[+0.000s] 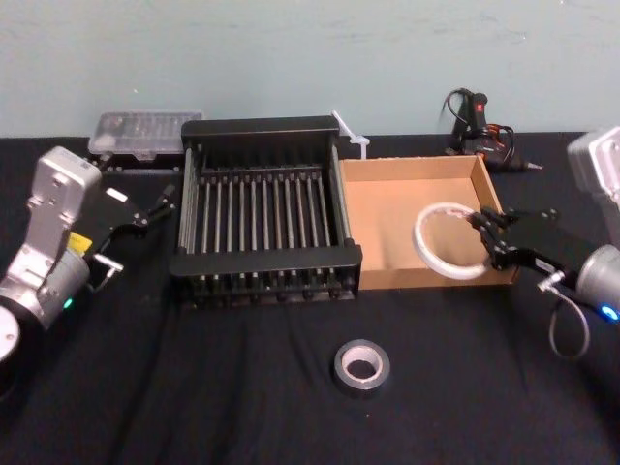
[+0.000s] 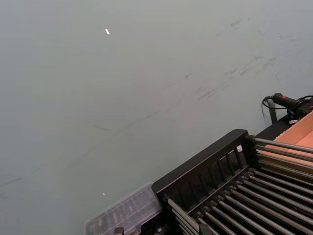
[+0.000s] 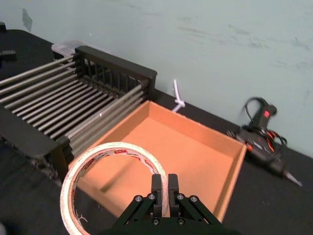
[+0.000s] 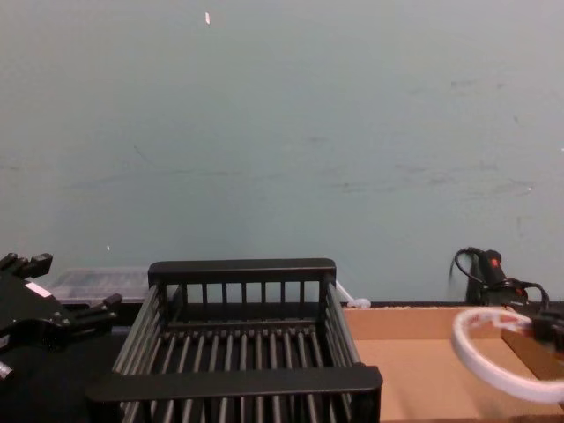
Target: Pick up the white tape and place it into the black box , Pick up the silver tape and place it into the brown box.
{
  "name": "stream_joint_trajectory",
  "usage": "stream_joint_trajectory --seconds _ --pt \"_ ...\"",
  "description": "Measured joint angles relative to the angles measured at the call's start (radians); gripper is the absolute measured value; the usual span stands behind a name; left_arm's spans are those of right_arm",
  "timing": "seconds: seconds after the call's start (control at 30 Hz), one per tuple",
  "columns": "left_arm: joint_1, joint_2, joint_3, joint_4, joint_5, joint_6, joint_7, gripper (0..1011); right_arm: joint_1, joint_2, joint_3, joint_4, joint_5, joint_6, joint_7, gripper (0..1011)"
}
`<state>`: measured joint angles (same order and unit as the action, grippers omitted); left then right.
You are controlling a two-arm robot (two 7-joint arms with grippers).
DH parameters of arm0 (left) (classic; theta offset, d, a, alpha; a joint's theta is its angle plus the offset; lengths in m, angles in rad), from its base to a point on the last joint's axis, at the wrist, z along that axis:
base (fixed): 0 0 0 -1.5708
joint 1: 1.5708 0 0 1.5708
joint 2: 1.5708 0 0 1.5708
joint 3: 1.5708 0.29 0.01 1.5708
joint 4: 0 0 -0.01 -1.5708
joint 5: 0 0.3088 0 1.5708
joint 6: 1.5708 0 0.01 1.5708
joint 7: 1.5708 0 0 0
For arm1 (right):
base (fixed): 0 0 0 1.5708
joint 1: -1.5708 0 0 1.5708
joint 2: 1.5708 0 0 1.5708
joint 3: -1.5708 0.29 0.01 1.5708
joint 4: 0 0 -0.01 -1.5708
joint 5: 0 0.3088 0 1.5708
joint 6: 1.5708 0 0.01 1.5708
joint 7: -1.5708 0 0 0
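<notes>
- My right gripper [image 1: 481,231] hangs above the brown box [image 1: 387,223], its jaws pinching the rim of the white tape [image 1: 446,240] on that roll's right side.
- The white tape is a thin, wide ring, white on its outer band, with small red printing round its inner face in the right wrist view [image 3: 105,166]. It is held tilted, clear of the tray floor, above the tray's right front part.
- From the chest view the roll [image 4: 498,357] reads as a pale hoop slanting above the cardboard.
- The brown box is a shallow tan tray with low walls, sitting touching the right side of the black box [image 1: 263,218].
- The black box is a crate of parallel bars with thick flat rims.
- The silver tape [image 1: 361,364] lies flat on the black table [image 1: 194,387] in front of both boxes, well apart from either gripper; it is a thick grey roll with dark sides and a paler core.
- My left gripper [image 1: 160,205] sits just left of the black box, jaws spread, holding nothing.
</notes>
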<state>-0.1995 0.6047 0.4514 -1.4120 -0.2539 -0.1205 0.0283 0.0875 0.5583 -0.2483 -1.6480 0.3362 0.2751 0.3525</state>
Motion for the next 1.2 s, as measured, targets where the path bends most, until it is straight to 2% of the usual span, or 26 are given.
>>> stream_joint_trajectory --seconds 0.5,1.2 --pt "0.000 0.000 0.000 0.000 0.000 0.000 0.000 1001 0.191 -0.077 -0.114 0.129 -0.071 -0.032 0.066 79" --pt "0.000 0.000 0.000 0.000 0.000 0.000 0.000 1001 0.371 -0.183 -0.242 0.287 -0.126 -0.071 0.137 79"
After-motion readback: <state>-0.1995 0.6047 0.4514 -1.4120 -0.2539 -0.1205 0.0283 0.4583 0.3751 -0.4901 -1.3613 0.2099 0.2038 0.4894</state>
